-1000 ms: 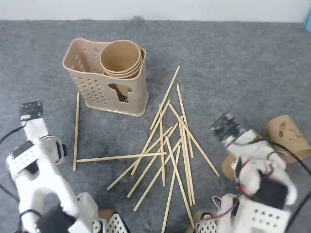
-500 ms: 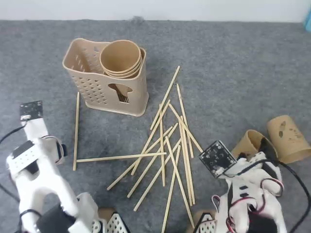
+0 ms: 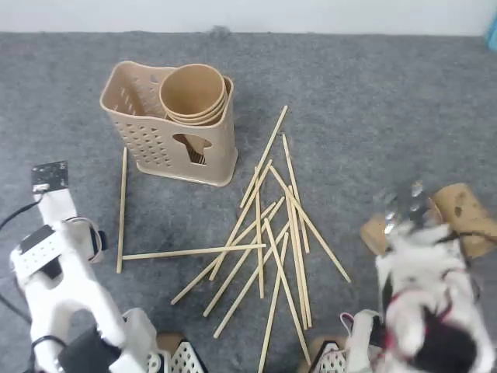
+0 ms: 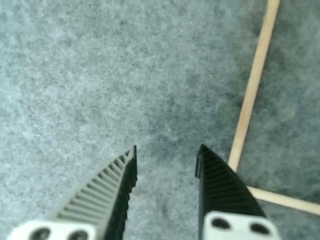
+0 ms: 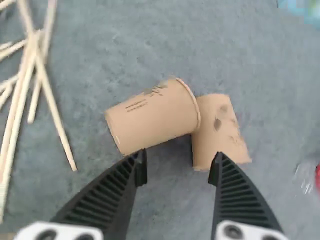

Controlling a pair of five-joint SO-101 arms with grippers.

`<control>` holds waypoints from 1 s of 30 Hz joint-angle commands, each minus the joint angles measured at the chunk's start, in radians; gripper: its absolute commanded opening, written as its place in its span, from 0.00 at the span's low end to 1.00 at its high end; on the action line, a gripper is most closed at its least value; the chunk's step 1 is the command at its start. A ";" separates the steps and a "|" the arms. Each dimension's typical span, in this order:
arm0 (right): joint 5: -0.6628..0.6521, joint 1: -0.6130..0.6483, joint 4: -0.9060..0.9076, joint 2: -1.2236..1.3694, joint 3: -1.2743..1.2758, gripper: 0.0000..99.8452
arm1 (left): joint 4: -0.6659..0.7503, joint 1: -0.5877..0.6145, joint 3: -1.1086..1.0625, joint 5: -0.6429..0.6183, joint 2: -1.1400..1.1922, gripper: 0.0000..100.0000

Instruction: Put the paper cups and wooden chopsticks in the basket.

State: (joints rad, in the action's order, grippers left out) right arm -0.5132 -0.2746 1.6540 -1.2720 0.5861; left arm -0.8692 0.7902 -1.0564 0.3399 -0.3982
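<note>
While the right gripper hangs partly open, two paper cups lie tipped over, touching, just ahead of it.

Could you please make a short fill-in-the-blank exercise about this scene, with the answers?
1. ____ paper cups lie on their sides near the right gripper.
2. The left gripper is ____.
3. The chopsticks lie ____ the basket, on the carpet.
Answers: two; open; outside.
</note>
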 commanded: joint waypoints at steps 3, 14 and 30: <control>0.167 -0.196 -0.196 0.400 -0.130 0.04 | 0.021 -0.005 0.001 0.000 -0.035 0.19; 0.201 -0.205 -0.325 1.059 -0.367 0.01 | 0.023 -0.006 0.001 0.000 -0.034 0.19; 0.118 -0.160 -0.315 1.325 -0.404 0.01 | 0.023 -0.008 0.001 0.000 -0.034 0.19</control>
State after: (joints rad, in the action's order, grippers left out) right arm -0.3429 -0.4849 1.3288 0.0506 0.1718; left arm -0.8692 0.7902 -1.0564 0.3399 -0.3982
